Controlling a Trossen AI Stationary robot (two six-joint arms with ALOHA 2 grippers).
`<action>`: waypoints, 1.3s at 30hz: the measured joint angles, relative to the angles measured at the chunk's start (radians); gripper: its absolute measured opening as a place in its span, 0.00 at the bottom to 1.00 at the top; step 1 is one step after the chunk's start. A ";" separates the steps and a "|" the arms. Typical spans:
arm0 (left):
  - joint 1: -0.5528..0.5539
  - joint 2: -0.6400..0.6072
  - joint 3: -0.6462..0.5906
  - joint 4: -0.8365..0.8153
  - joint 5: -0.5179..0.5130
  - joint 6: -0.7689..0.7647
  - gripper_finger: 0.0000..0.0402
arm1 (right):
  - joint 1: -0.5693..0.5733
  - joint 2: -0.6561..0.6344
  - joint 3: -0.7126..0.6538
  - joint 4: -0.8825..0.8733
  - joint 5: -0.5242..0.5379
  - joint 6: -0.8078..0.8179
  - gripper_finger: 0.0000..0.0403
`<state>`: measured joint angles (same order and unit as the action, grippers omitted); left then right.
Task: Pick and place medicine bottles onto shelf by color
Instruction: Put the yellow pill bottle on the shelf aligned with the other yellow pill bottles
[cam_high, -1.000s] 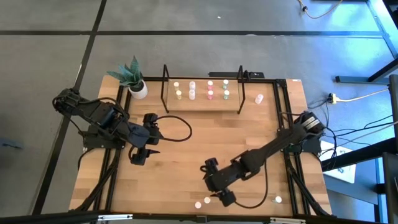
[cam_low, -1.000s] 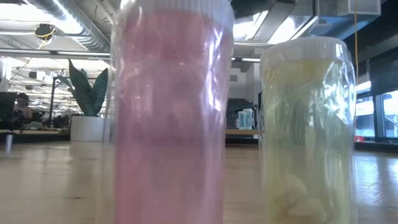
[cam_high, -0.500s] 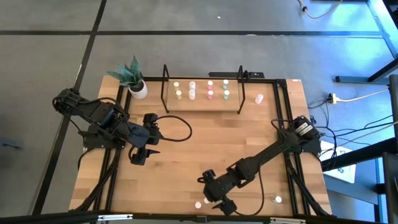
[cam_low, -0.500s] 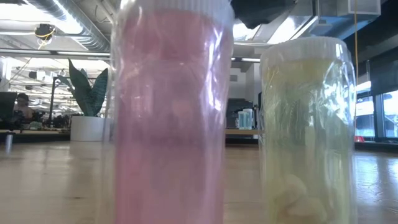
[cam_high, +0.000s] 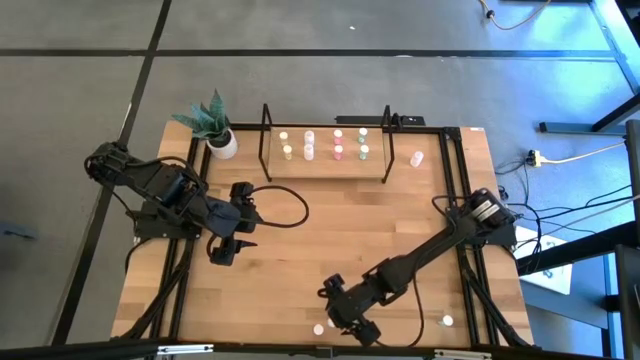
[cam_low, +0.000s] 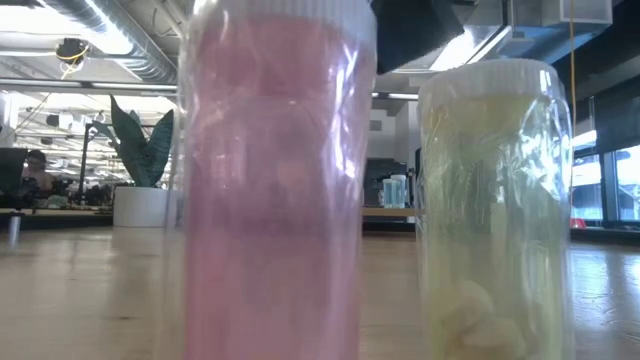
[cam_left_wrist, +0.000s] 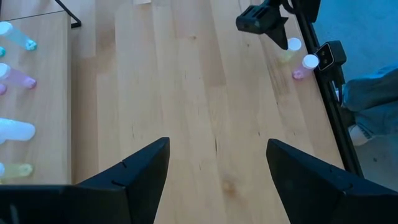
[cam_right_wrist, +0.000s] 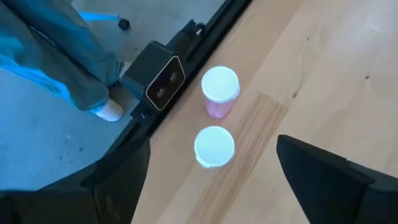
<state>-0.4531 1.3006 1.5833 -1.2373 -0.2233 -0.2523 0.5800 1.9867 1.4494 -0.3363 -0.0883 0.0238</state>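
Right gripper (cam_right_wrist: 208, 180) hovers fingers wide, empty, over the pink bottle (cam_right_wrist: 219, 91) and yellowish bottle (cam_right_wrist: 214, 147) at the bench's (cam_high: 330, 250) near edge. Probably targeting yellowish: centre, descend straight, avoid clipping pink. Left gripper (cam_left_wrist: 217, 165) idle, spread, empty. Shelf (cam_high: 325, 165) far side.

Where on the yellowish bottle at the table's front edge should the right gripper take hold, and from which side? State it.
Grip the yellowish bottle around its round body just under the white cap, coming straight down. It stands upright, the right gripper hangs open above it, and the pink bottle stands close beside, so keep the fingers off that side.
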 joint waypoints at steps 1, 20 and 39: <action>0.000 0.000 0.000 0.000 0.000 0.000 0.65 | 0.000 0.004 0.000 0.004 0.000 0.000 0.87; 0.000 0.000 0.000 0.000 0.000 0.000 0.65 | 0.000 0.113 0.000 0.072 0.000 0.018 0.87; 0.000 0.000 0.000 0.000 0.000 0.000 0.65 | -0.002 0.123 0.000 0.071 0.016 0.077 0.57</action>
<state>-0.4530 1.3006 1.5833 -1.2373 -0.2234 -0.2520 0.5785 2.1094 1.4494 -0.2653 -0.0719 0.1009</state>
